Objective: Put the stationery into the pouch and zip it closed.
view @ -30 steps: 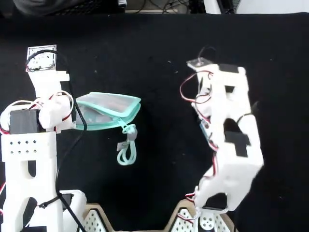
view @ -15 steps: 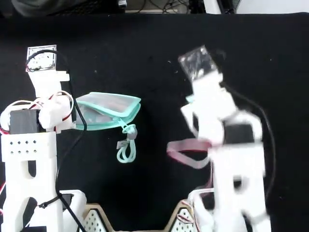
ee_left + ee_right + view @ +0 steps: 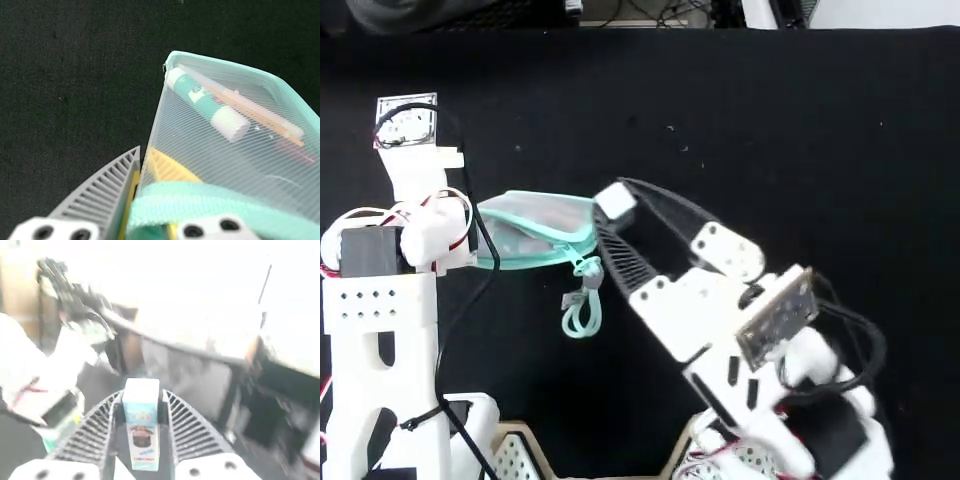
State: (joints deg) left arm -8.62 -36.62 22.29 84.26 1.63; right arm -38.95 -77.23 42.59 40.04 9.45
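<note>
A translucent pouch [image 3: 542, 226] with teal trim lies left of centre, its zipper pull and teal loop [image 3: 582, 312] trailing toward the front. My left gripper [image 3: 468, 243] is shut on the pouch's left end. In the left wrist view the pouch [image 3: 235, 170] holds a glue stick [image 3: 206, 102] and a pencil [image 3: 260, 114], with the left gripper [image 3: 145, 162] clamped on its edge. My right gripper [image 3: 613, 212] is raised and tilted, shut on a small white and blue eraser [image 3: 615, 199] right beside the pouch's right end. The eraser [image 3: 141, 427] stands upright in the right gripper [image 3: 142, 396].
Black cloth [image 3: 790, 130] covers the table. The left arm's white tower [image 3: 380, 330] stands at the front left. The right arm's body [image 3: 760, 340] takes up the front right. Bare cloth lies behind and to the right.
The right arm swung from the table's right side leftward to the pouch's right end, carrying the eraser. The left arm and the pouch stayed put.
</note>
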